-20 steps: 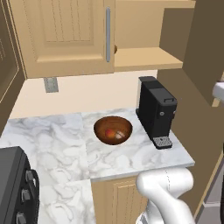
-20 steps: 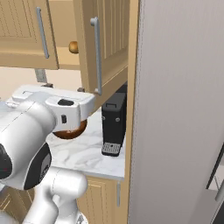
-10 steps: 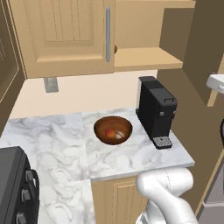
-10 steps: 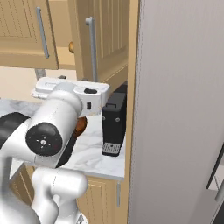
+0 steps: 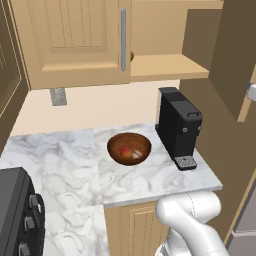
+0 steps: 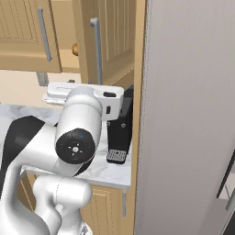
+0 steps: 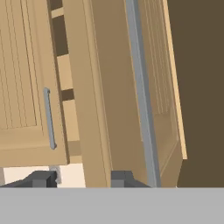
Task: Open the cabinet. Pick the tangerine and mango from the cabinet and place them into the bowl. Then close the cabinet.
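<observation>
Now cabinet door's silver handle above gripper, fingers apart, holding nothing.

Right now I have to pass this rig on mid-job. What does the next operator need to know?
Hand: fingers apart, low beside the open right door and its handle; a grip cannot be confirmed.
Cabinet: left door closed, right door swung wide open.
Bowl: on the counter left of the coffee machine, with fruit inside, apparently two pieces.
Done: cabinet opened, fruit seemingly in the bowl.
Left: check the small round thing on the shelf, then close the right door.
</observation>
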{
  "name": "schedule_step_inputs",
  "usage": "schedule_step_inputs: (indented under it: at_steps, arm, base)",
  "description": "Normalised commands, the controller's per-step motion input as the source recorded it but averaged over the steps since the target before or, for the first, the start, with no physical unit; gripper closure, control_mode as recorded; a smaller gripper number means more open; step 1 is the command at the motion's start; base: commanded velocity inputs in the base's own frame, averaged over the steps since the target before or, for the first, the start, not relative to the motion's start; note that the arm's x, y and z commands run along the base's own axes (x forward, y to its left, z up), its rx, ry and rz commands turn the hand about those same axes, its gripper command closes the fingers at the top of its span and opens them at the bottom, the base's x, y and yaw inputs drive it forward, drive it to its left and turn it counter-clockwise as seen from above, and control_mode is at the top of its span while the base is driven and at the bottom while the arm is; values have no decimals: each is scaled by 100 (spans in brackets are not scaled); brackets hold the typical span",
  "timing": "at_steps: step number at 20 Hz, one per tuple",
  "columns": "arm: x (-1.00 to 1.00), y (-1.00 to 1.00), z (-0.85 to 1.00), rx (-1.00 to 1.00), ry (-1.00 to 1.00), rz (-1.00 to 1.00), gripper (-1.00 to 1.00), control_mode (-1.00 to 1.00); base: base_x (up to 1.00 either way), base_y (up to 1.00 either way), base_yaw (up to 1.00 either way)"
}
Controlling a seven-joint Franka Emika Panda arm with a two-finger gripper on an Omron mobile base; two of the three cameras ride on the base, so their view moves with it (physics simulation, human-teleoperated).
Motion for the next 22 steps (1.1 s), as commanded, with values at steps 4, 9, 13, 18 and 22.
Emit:
schedule_step_inputs:
  at_steps: [4, 9, 13, 18, 22]
  arm:
    - [100, 43, -27, 1, 0, 0, -100, -100]
    - [100, 72, -41, 8, 0, 0, -100, -100]
    - [100, 66, -39, 15, 0, 1, -100, -100]
    - [100, 54, -33, 22, 1, 4, -100, -100]
    - [100, 39, -19, 23, 7, 5, -100, -100]
  base:
    - [0, 0, 0]
    - [0, 0, 0]
    - [0, 0, 0]
    - [0, 0, 0]
    - [0, 0, 0]
